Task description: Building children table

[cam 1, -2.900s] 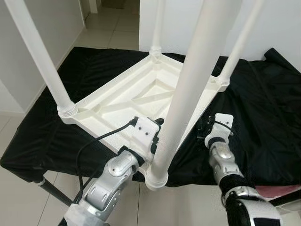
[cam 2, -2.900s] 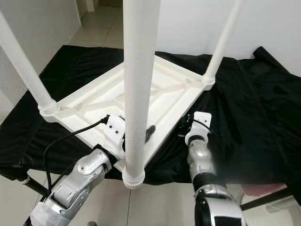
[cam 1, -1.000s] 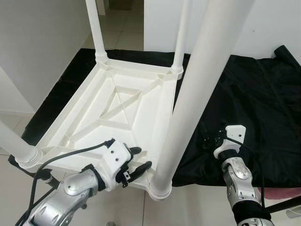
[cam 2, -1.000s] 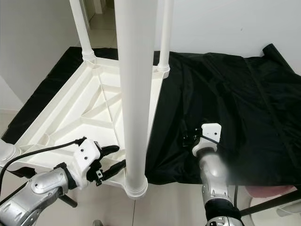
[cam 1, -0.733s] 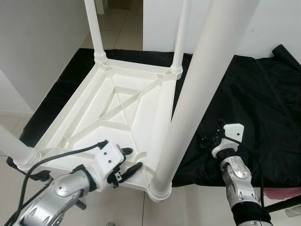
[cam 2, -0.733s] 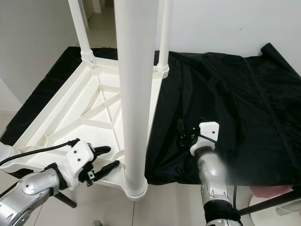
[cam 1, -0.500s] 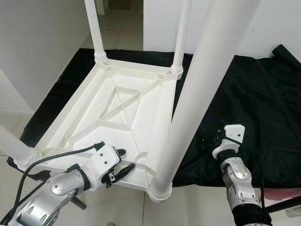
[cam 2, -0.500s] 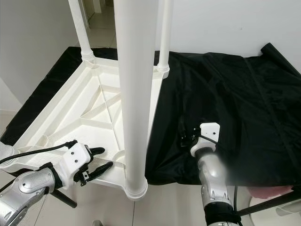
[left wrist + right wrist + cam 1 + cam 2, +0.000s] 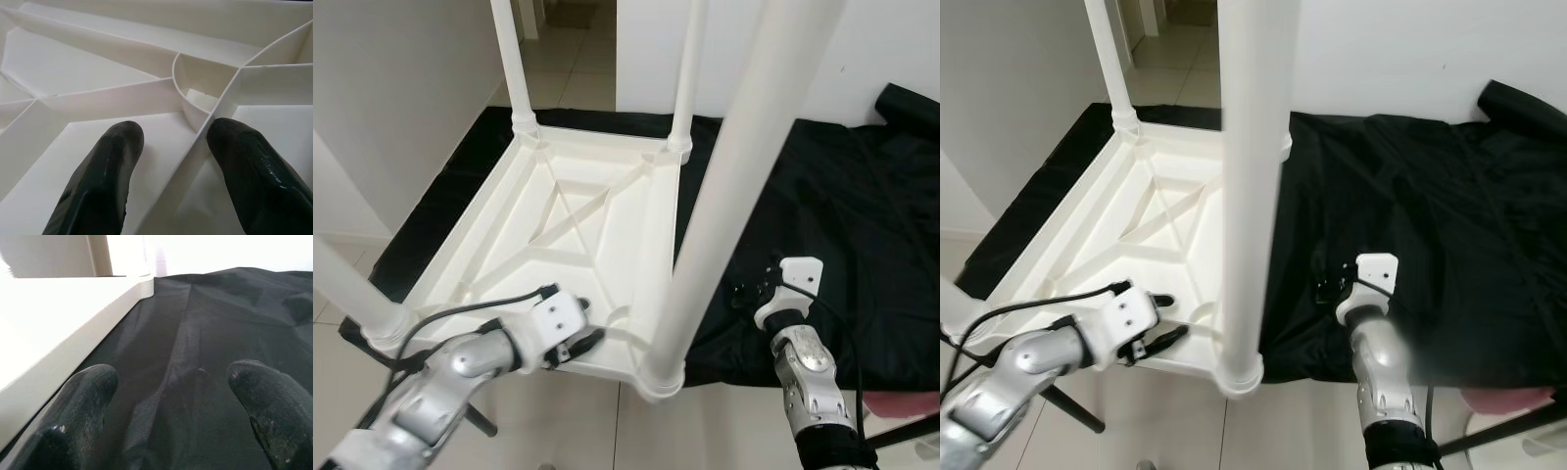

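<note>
White plastic, the children's table lies upside down on a black cloth that drapes the worktop, its legs pointing up and its near edge reaching the worktop's front edge. At that near edge, beside the closest leg, the left claw has its fingers apart, one on each side of a thin rib on the table's underside. Just beside the table's right side, the right claw is spread open over the cloth, holding nothing.
</note>
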### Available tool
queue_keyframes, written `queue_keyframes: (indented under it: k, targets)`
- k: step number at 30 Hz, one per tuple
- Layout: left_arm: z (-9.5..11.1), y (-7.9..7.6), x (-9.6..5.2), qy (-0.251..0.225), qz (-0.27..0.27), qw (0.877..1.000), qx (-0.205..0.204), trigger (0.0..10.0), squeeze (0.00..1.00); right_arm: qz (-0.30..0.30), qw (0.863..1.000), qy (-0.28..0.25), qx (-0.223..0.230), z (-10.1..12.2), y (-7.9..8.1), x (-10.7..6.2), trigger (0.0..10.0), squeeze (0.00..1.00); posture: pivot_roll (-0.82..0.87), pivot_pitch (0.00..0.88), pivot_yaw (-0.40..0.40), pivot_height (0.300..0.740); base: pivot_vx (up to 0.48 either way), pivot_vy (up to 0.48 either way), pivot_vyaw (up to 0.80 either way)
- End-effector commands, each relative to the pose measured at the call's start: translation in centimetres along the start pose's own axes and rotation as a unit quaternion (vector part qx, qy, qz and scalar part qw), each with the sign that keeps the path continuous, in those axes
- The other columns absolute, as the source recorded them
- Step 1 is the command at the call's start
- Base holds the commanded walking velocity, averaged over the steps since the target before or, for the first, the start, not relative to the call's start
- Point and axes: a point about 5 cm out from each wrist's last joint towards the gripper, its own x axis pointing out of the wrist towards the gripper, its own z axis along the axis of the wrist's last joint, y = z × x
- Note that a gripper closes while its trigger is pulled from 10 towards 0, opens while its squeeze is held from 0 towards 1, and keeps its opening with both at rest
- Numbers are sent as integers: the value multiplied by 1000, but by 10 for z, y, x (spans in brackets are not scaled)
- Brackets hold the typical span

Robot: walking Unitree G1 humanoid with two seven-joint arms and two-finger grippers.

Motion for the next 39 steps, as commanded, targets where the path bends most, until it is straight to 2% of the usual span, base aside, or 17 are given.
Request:
queue_keyframes:
  k: [1,6,8,10,15,16,18,19,20,26,28,33,34,35,38,39]
  targets:
    - [-11,5,5,27,62,998,-6,10000,0,-3,1000,2,5,0,1,0,10000,0,27,71,29,740,0,0,0]
    - [-9,8,19,22,69,997,0,10000,0,-3,1000,4,4,-1,1,-2,10000,0,23,67,31,740,0,0,0]
    - [-9,8,19,22,69,997,0,10000,0,-3,1000,4,4,-1,1,-2,10000,0,23,67,31,740,0,0,0]
    - [-4,13,40,10,98,995,-16,10000,0,-22,1000,-2,-1,2,-5,-5,10000,0,3,66,47,740,0,0,0]
    - [1,16,53,0,120,992,-34,10000,0,-47,999,-6,-6,3,-11,-7,10000,0,-6,67,52,740,0,0,0]
    - [8,22,55,-25,143,987,-69,10000,0,-62,998,-8,-6,3,-14,-10,10000,0,-21,70,61,740,0,0,0]
    - [25,35,53,-85,177,971,-138,10000,0,-73,997,-11,-6,5,-19,-17,10000,0,-21,70,61,740,0,0,0]
    - [25,35,53,-85,177,971,-138,10000,0,-73,997,-11,-6,5,-19,-17,10000,0,-21,70,61,740,0,0,0]
    - [30,37,49,-109,177,965,-161,10000,0,-66,998,-10,-7,5,-21,-20,10000,0,-21,70,61,740,0,0,0]
    - [39,34,37,-144,146,967,-155,10000,0,-56,998,-9,-10,9,-31,-28,10000,0,-27,74,63,740,0,0,0]
    - [43,28,28,-160,114,969,-151,10000,0,-49,999,-5,-22,10,-37,-33,10000,0,-20,73,58,740,0,0,0]
    - [45,19,19,-171,72,969,-162,10000,0,-32,999,-1,-23,11,-39,-39,10000,0,-16,72,53,740,0,0,0]
    - [46,14,13,-179,46,967,-176,10000,0,-4,1000,-5,-6,14,-38,-43,10000,1000,-15,70,51,740,0,0,0]
    - [46,10,6,-188,25,963,-193,10000,1000,24,1000,-1,2,17,-38,-48,10000,1000,-14,69,49,740,0,0,0]
    - [47,7,0,-194,11,959,-204,10000,1000,45,999,3,6,19,-38,-51,10000,1000,-14,69,49,740,0,0,0]
    - [48,4,-5,-203,-4,956,-212,10000,1000,68,998,11,7,20,-38,-54,10000,1000,-14,69,47,740,0,0,0]
